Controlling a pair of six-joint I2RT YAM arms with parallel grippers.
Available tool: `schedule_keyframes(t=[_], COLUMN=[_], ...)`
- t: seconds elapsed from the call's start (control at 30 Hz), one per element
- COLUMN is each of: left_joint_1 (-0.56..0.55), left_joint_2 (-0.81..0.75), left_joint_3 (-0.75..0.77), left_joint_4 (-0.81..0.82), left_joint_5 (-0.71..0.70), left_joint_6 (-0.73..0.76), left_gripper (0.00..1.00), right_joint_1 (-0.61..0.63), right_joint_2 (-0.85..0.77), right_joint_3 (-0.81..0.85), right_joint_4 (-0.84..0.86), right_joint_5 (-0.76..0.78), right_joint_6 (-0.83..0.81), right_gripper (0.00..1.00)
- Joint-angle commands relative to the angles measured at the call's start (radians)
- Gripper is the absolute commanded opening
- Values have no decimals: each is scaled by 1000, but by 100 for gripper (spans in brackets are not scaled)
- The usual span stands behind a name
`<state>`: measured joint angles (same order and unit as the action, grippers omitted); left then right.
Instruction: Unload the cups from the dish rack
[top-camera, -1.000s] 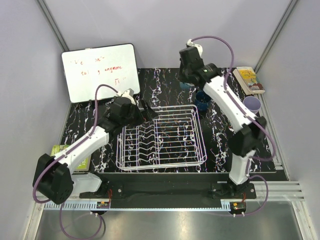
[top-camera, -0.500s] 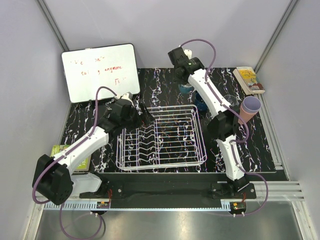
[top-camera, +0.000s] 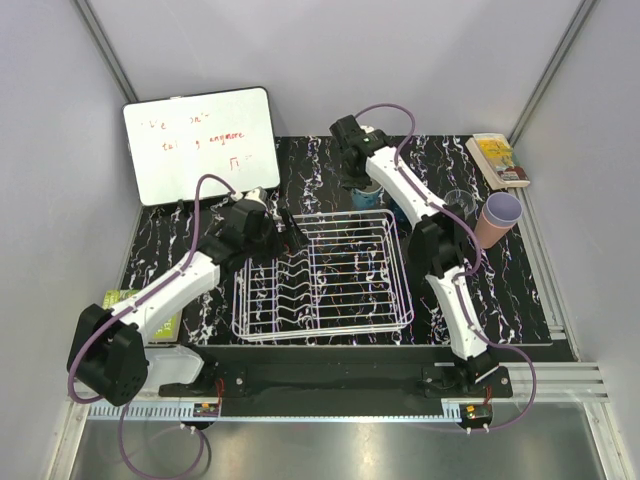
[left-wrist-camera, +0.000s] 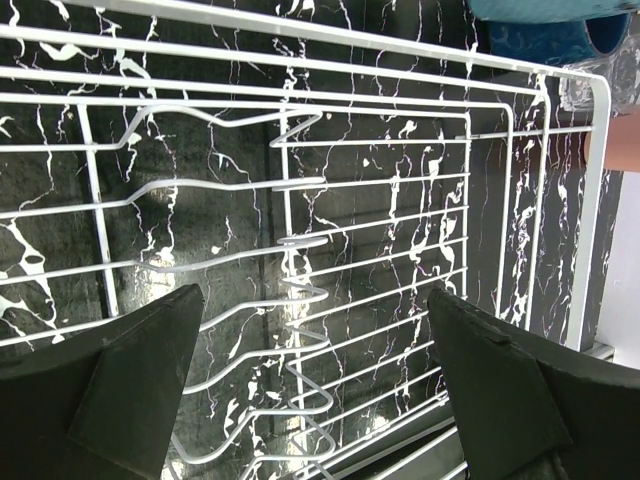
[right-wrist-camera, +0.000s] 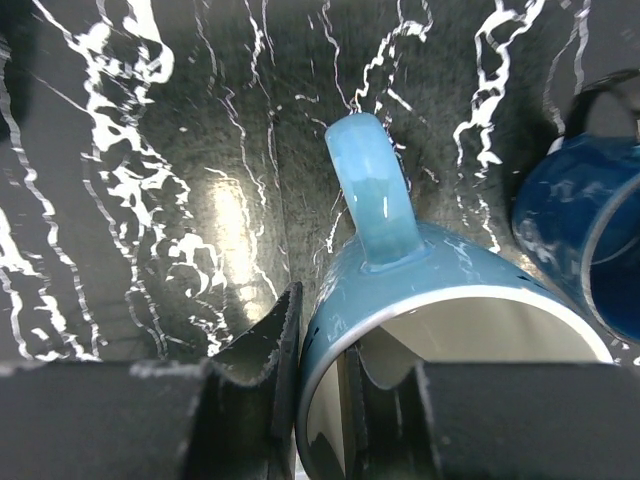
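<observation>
- Pinching the light teal-blue cup (right-wrist-camera: 400, 270) by the rim with the right gripper (right-wrist-camera: 320, 400), behind the dish rack (top-camera: 402, 270).
- Hovering the left gripper (left-wrist-camera: 315, 300), splayed and empty, over it.
- Likely set-down; next, release and rise clear of the dark blue cup (right-wrist-camera: 585, 230).

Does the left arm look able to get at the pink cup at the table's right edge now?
Probably not. The left gripper hangs open at the left end of the dish rack; the pink cup stands past its right side, with the right arm between.
</observation>
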<state>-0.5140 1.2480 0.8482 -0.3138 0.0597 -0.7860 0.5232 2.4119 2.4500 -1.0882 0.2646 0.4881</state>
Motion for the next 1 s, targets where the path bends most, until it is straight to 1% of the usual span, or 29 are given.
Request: schedule_keyframes(t=[0.0,0.2,0.43,0.67,0.7,0.77,0.8,0.9,0.93,0.97], left_joint_1=[2,2,2,0,0,0,0,0,0,0], left_joint_2=[1,7,1,10,11,10,10,7,5,5], left_joint_3=[-6,-12,-12,-12,-12,-12,-11,-8,-6,-5], left_joint_4=[13,10,1,2,1,2,2,12,10,12], left_joint_5=[-8,-9,-15,-11,-12,-14,-11,-5,-3,-3], left_joint_6=[2,-1,2,-1,-1,-1,1,11,14,16], left_gripper=[99,99,99,99,99,99,99,99,99,99], right_joint_1=[-5,-9,-18,-19,-19,-19,-19,-19,-19,-17], right_joint_2=[7,23,53,0,-28,-66,-104,-183,-204,-224], right_joint_3=[-19,-98,-144,-241,-256,-310,-322,-361,-370,-385], right_joint_4=[68,126,146,203,214,255,266,300,309,326], right_joint_5=[-15,-47,-71,-73,-73,-73,-70,-70,-73,-73], right_joint_6=[13,17,30,33,35,40,38,35,32,30], right_gripper=[0,0,0,1,12,25,39,60,71,75])
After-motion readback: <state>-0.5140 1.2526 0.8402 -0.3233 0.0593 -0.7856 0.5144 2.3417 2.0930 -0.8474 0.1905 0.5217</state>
